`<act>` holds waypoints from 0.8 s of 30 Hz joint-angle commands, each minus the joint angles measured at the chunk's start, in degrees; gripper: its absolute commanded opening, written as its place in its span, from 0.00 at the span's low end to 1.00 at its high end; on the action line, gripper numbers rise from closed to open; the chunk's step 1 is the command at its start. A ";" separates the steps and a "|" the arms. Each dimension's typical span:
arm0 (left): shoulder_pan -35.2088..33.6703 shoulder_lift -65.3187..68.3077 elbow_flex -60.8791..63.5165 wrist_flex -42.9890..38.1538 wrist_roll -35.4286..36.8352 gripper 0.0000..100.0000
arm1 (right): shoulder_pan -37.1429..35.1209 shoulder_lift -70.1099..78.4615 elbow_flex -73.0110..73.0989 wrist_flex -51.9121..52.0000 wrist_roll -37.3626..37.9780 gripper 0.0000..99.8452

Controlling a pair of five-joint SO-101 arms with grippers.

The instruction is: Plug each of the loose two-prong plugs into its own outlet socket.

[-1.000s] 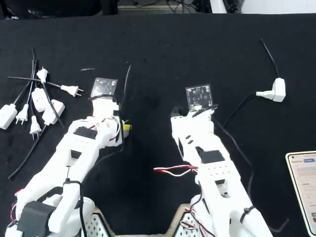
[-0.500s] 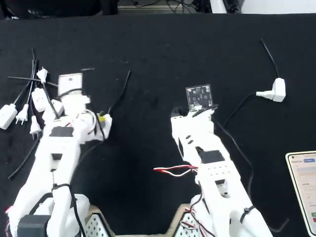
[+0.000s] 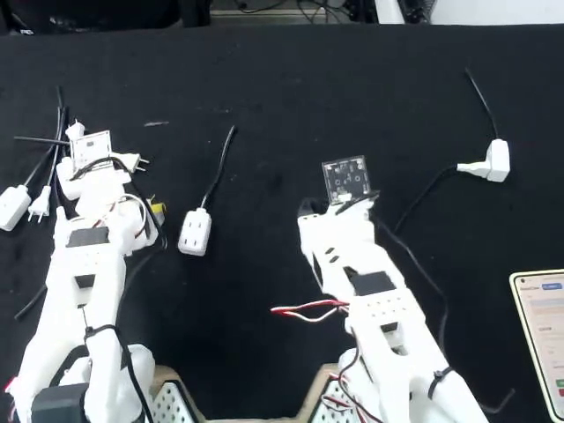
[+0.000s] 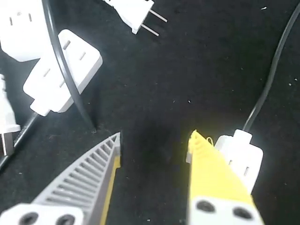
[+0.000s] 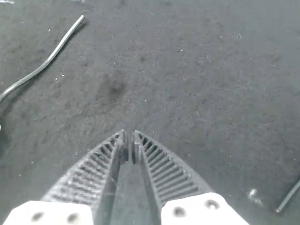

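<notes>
Left arm (image 3: 84, 264): swung leftward from table centre to above the plug cluster (image 3: 35, 201); loose socket (image 3: 195, 233) formerly beneath it now uncovered.
Right arm (image 3: 361, 264): shifted slightly leftward.
Plug cluster: white plugs and sockets on tangled black cords at the far-left side of the black table (image 3: 291, 88); partly covered by the left arm in the high view.
Double socket (image 4: 61, 70): slot pairs visible on its face in the left wrist view, with a black cord across it.
Two-prong plug (image 4: 133, 11): unplugged, lying beyond the fingertips; placed just beside the left wrist in the high view.
Left gripper (image 4: 154, 138): released, grey and yellow fingers spread, nothing between them, over bare cloth.
Loose socket: flat on the cloth right of the left arm, cord running toward the far side; just beside the yellow finger in the wrist view, contact not determinable.
Right gripper (image 5: 127, 138): clenched, tips together, nothing held, above bare cloth near table centre.
White connector (image 3: 489, 163): far right on its own black cord, well apart from both arms.
Phone (image 3: 539, 339): at right edge, screen lit.
</notes>
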 commanded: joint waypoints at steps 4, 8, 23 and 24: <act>2.42 -1.05 5.14 -7.38 0.18 0.23 | -1.05 -1.71 -0.40 -1.14 -0.18 0.01; 5.05 -1.05 6.02 -7.12 -5.36 0.22 | -1.05 -1.71 -0.40 -1.14 -0.18 0.01; 27.30 -1.14 6.99 0.53 -6.42 0.23 | -1.05 -1.71 -0.40 -1.23 -0.18 0.01; 28.00 -1.23 6.99 0.53 -6.42 0.23 | -1.05 -1.71 -0.40 -1.23 -0.18 0.01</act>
